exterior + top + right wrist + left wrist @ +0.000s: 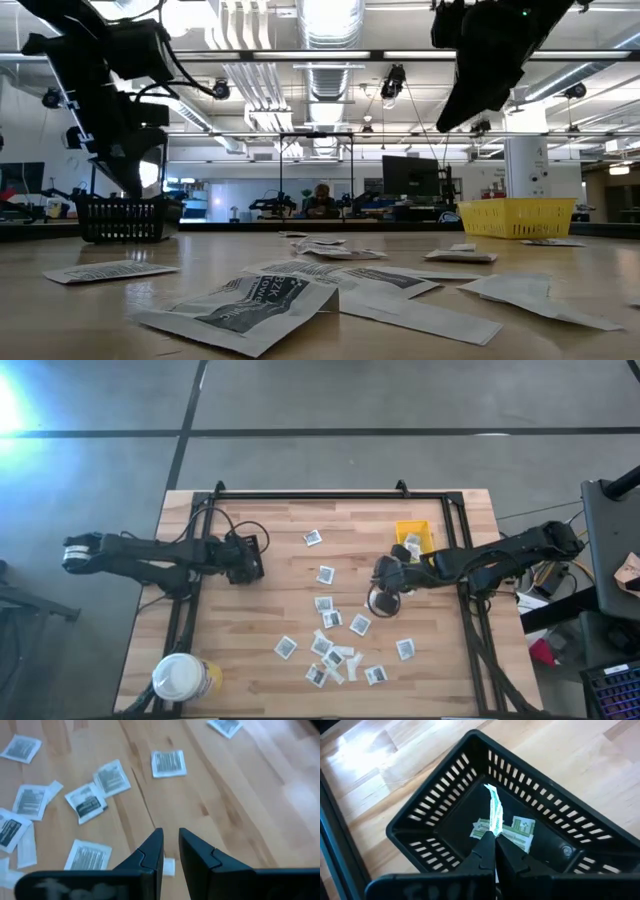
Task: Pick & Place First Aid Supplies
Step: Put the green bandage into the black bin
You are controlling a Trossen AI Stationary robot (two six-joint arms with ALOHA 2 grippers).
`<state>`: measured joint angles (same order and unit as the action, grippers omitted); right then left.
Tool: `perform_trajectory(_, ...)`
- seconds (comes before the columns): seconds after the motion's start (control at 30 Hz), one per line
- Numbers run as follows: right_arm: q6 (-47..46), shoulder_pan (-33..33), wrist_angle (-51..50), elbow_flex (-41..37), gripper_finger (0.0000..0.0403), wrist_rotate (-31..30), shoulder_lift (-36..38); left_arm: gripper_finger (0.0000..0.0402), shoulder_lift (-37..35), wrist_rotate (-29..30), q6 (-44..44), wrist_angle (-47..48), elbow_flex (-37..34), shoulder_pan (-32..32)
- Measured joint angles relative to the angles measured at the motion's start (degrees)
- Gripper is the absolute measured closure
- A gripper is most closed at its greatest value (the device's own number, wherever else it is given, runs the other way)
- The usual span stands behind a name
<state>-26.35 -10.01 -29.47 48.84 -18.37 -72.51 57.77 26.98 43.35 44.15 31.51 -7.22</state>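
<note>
left gripper [490, 837] pressed together, pinching a narrow pale white-green strip [494, 810] that stands up from the fingertips, held over the open black tray [427, 817]; at least 2 more strip packets lie flat on the tray floor. in the high view the black tray [245, 557] sits at about 9 o'clock from table centre with the left arm stretched in from the left edge. right gripper [170, 840] hangs above the wood table [280, 520] at roughly 3 o'clock from centre, fingers slightly spread with a narrow gap, nothing between them; bare wood shows below, and a small white packet edge [169, 867] sits just under the fingers. the yellow bin [413, 537] sits at about 2 o'clock, just beside the right gripper [385, 582], with a packet inside. most white square packets [330, 618] with dark centres are scattered from centre to 6 o'clock, some overlapping; 1 packet [313, 538] lies alone near 12 o'clock. white-lidded yellow tub [182, 678] stands at the 7 o'clock corner. in the low view packets [240, 305] lie flat in the foreground.
</note>
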Motion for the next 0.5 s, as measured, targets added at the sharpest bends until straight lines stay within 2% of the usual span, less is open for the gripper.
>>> perform_trajectory(0.17, 0.0, -2.0, 1.5, -0.1, 0.0346, -3.9, 0.0, 0.0401, 1.6, -0.1, 0.0, -0.6, 0.0, -0.1)
perform_trajectory(0.5, 0.0, -2.2, 1.4, -0.3, 0.0346, -4.2, 0.0, 0.0389, 2.2, -0.1, -0.5, -0.6, 0.0, -0.1)
